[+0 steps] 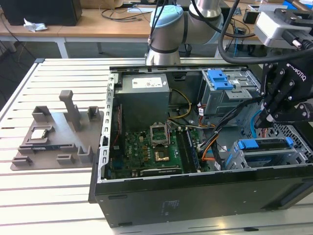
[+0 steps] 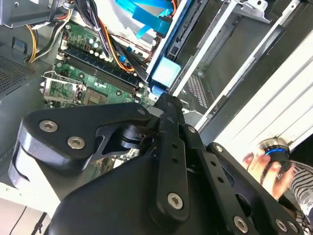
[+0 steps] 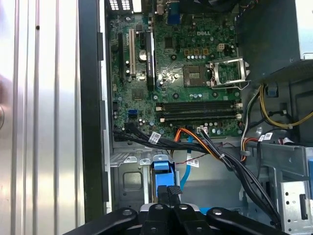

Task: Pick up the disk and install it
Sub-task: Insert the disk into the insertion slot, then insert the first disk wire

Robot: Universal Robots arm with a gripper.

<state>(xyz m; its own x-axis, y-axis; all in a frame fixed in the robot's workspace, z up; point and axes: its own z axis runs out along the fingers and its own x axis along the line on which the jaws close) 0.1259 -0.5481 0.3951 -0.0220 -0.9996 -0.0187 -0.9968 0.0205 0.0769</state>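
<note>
From the exterior view the black two-fingered tool (image 1: 268, 119) runs off the right edge, so its grip can't be judged. The blue-framed silver disk (image 1: 264, 145) sits mostly buried in its grey cage, label unseen. In the second wrist view a blurred hand (image 2: 266, 166) on a round blue-ringed knob (image 2: 274, 149) is cut by the picture's edge, behind the tool's black linkage.
</note>
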